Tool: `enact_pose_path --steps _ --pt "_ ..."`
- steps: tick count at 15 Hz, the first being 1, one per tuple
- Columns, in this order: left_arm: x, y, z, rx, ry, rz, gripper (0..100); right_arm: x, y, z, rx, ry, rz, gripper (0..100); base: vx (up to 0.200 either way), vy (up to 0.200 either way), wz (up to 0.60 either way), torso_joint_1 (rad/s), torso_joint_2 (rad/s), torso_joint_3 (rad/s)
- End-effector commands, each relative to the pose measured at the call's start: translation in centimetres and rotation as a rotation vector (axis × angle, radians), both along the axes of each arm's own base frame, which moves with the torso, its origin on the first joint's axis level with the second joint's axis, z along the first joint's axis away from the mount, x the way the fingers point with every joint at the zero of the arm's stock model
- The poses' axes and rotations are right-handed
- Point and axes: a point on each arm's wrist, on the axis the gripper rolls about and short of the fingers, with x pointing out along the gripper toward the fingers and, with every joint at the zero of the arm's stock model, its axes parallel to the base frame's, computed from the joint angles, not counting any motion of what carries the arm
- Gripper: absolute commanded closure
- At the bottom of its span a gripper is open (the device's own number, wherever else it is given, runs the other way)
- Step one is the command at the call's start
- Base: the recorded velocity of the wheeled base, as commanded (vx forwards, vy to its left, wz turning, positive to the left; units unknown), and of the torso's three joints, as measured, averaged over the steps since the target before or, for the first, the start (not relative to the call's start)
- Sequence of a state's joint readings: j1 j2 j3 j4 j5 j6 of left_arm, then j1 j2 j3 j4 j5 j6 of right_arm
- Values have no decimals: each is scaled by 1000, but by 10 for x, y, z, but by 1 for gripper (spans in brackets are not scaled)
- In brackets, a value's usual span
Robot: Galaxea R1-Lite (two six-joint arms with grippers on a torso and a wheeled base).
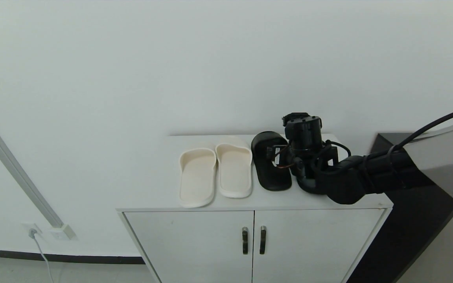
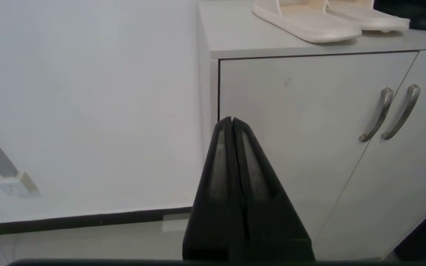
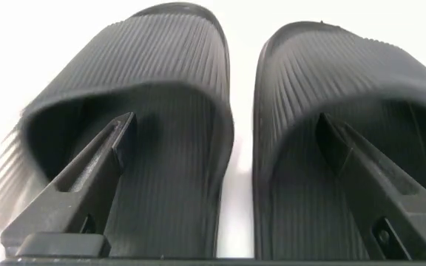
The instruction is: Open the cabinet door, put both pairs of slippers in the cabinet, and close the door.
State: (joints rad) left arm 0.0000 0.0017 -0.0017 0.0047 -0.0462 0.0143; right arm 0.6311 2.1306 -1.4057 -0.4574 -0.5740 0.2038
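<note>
Setting: plain indoor room, home or lab unclear.
Centre: white two-door cabinet point(image 1: 195, 243) is standing against a bare wall point(image 1: 132, 59).
Lower left: wall socket point(image 1: 31, 228) is sitting above dark skirting point(image 1: 73, 258).

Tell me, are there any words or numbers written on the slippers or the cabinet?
None. No words, numbers or signs can be seen on the cream slippers, the black slippers, the cabinet or the wall socket.
</note>
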Motion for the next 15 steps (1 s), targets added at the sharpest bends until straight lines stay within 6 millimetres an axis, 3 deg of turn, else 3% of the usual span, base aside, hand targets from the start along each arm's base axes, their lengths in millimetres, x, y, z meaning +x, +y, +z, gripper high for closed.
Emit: enact_pose_path --steps 1,6,7,11,15 --pt "0 0 0 0 1 2 100 12 0 -5 -12 -9 -13 0 0 0 0 0 0 0" --pt "0 0 0 0 1 0 100 23 -1 -7 -26 -19 -24 0 0 0 0 0 0 0" --pt "0 0 0 0 1 0 100 24 -1 -9 -29 -16 -24 100 0 0 0 0 0 0" --pt "0 0 0 0 1 2 100 24 -1 -1 -19 -34 -27 100 0 0 0 0 0 0" --pt "0 0 0 -2 2 2 100 -4 -10 40 -18 -92 -1 100 0 0 0 0 0 0"
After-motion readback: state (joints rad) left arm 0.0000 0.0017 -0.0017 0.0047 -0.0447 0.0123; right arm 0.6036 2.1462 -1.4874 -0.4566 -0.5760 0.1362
